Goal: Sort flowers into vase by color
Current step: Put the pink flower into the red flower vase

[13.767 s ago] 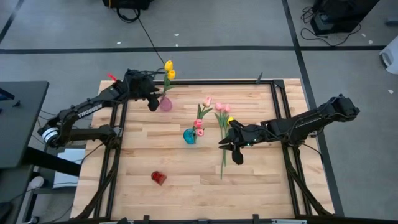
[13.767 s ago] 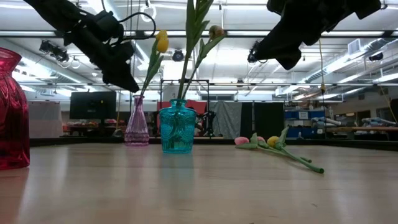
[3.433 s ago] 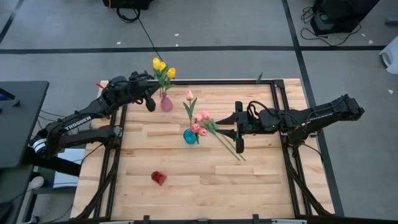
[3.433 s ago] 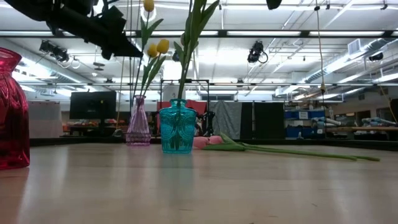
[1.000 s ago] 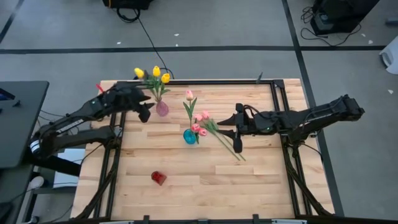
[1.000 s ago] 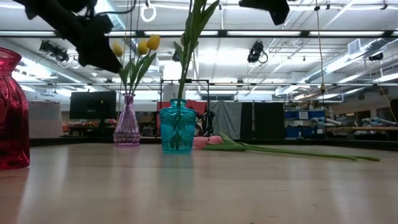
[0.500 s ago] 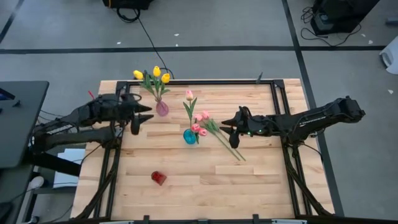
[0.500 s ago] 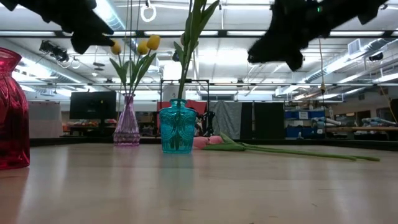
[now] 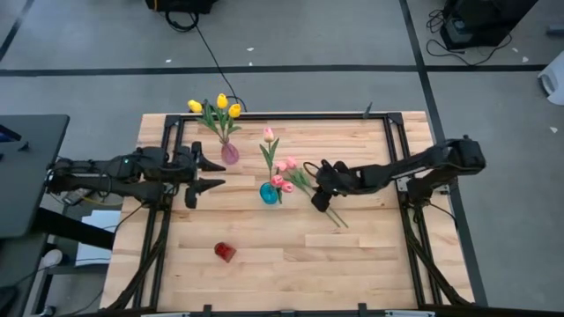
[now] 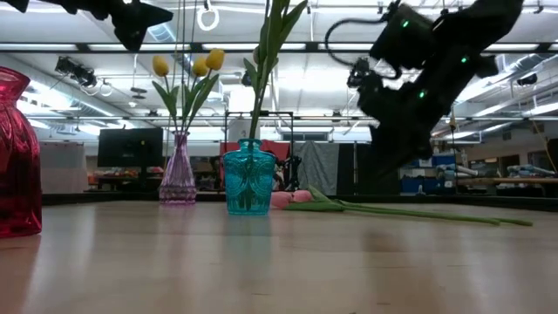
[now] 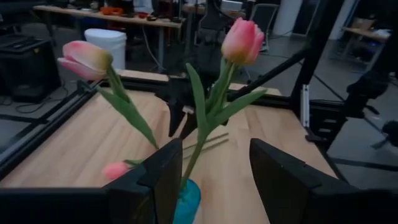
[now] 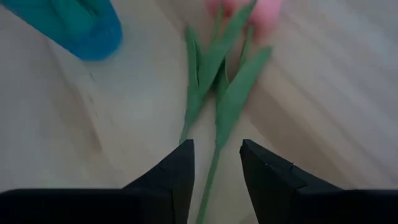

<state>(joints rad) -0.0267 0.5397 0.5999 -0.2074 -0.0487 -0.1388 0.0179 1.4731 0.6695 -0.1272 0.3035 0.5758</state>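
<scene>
A clear pink vase [image 9: 229, 154] near the table's far left holds three yellow tulips [image 9: 220, 104]. A teal vase [image 9: 269, 192] at the middle holds pink tulips [image 11: 242, 40]. Two more pink tulips [image 9: 300, 180] lie flat on the table just right of it, heads [image 12: 267, 9] toward the teal vase [image 12: 87, 28], stems [image 9: 333, 215] running toward the near right. My right gripper [image 9: 319, 201] hangs open just above those stems, one finger on each side in the right wrist view [image 12: 214, 168]. My left gripper [image 9: 211, 173] is open and level, left of the teal vase, holding nothing.
A red vase [image 9: 225, 252] stands alone near the table's near left, and looms large in the low view [image 10: 17, 157]. A black frame [image 9: 388, 141] runs along the table's sides. Bare wood lies between the red vase and the lying stems.
My left gripper has drawn back from the pink vase toward the near edge and now points level toward the teal vase. My right gripper has come down toward the lying pink tulips. The vases have stayed put, but a yellow tulip that lay on the table is now in the pink vase.
</scene>
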